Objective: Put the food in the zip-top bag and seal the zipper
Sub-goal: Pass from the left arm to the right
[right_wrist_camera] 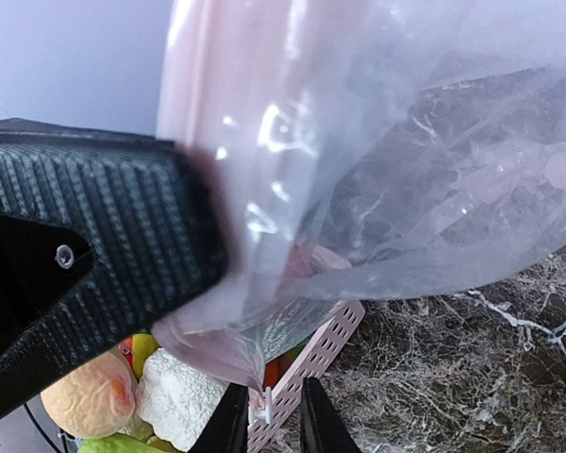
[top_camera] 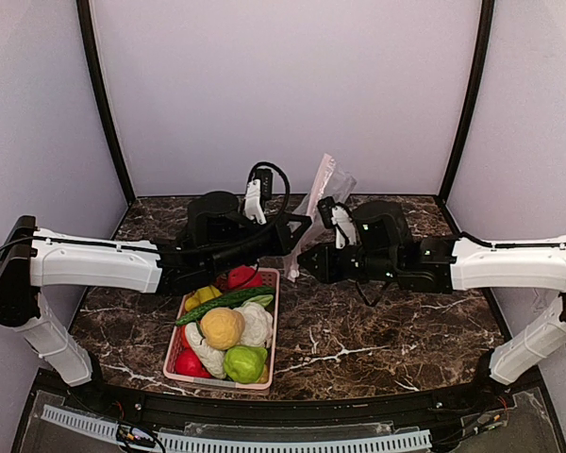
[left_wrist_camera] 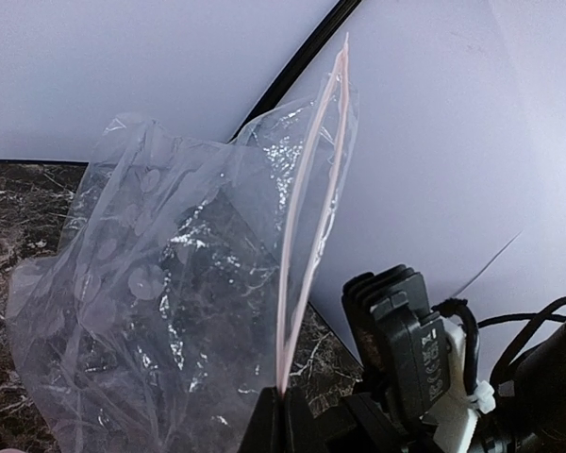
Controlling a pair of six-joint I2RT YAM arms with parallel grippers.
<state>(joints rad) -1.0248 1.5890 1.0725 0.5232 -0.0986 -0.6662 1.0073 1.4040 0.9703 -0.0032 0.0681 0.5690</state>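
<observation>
Colourful plastic toy food (top_camera: 223, 327) lies in the pink slatted plastic basket (top_camera: 217, 380); beyond, the left hand (left_wrist_camera: 281, 420) clenches the clear dotted floppy zip-top bag (left_wrist_camera: 170, 283) aloft by its mouth; whether the right hand (right_wrist_camera: 269, 425) grips is unclear; on one sure pinch, the limp film could slip.

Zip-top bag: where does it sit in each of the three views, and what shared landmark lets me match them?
Top external: the zip-top bag stands raised at centre, just beyond the far end of the pink basket.
Left wrist: it fills the left and centre, with the zipper running up from bottom centre.
Right wrist: it drapes across the top and right.
Shared landmark: the dark marble table.
</observation>
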